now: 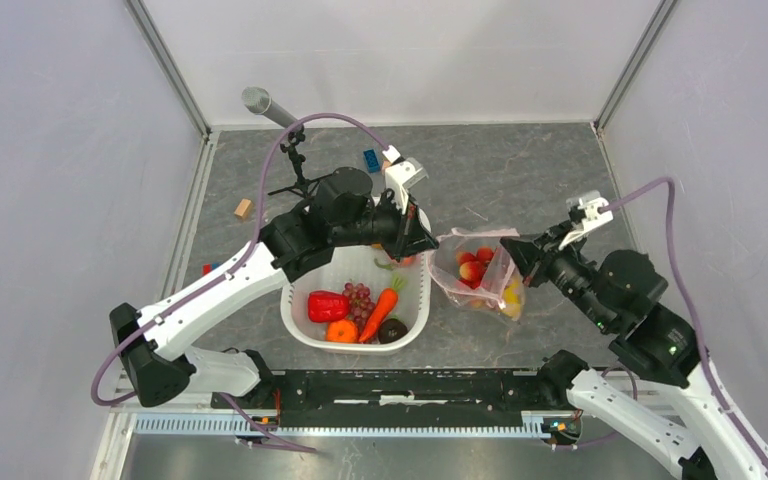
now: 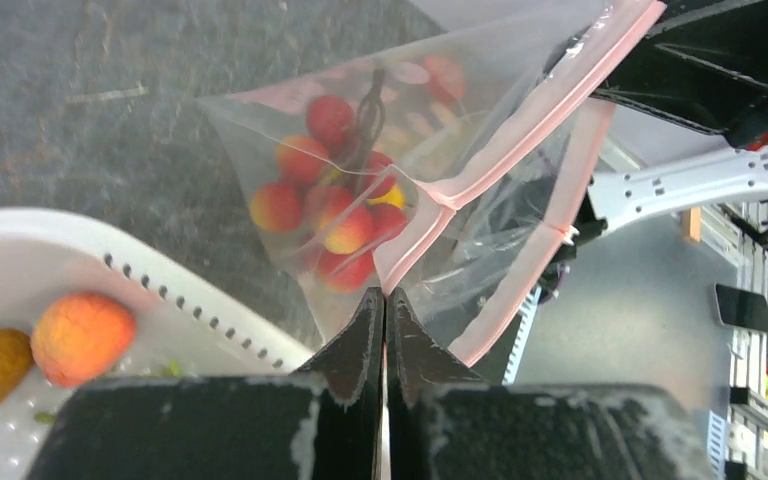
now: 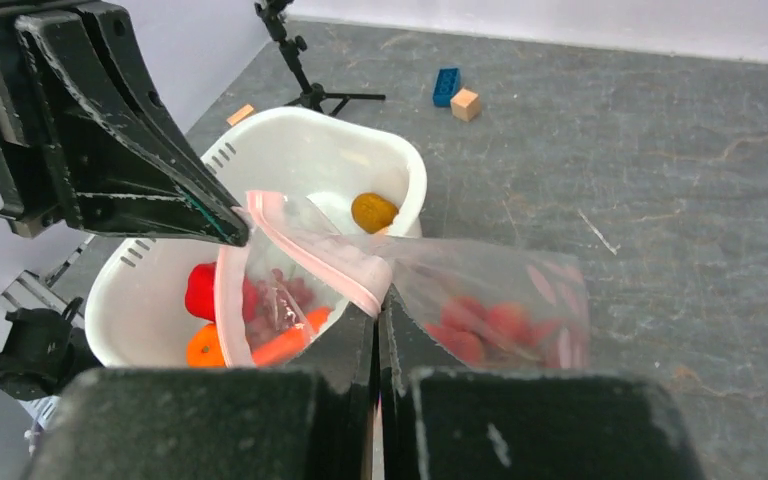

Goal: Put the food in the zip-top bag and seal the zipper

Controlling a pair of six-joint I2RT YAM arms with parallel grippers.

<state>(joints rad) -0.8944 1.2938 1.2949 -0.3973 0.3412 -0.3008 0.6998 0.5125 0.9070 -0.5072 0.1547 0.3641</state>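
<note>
The clear zip-top bag (image 1: 472, 272) hangs open between my two grippers, just right of the white basin (image 1: 305, 330). Small red apples (image 2: 332, 215) and a yellow fruit (image 1: 513, 296) lie inside it. My left gripper (image 2: 385, 293) is shut on the near end of the pink zipper (image 2: 520, 130). In the right wrist view my right gripper (image 3: 378, 297) is shut on the zipper (image 3: 312, 252) at the other side of the mouth. The basin holds a red pepper (image 1: 327, 305), purple grapes (image 1: 358, 296), a carrot (image 1: 383, 312) and an orange (image 1: 341, 331).
A small black tripod (image 1: 295, 165) carrying a grey cylinder stands behind the basin. A blue block (image 1: 371, 160) and a wooden block (image 1: 243, 208) lie on the grey floor. White walls close in the left, back and right sides.
</note>
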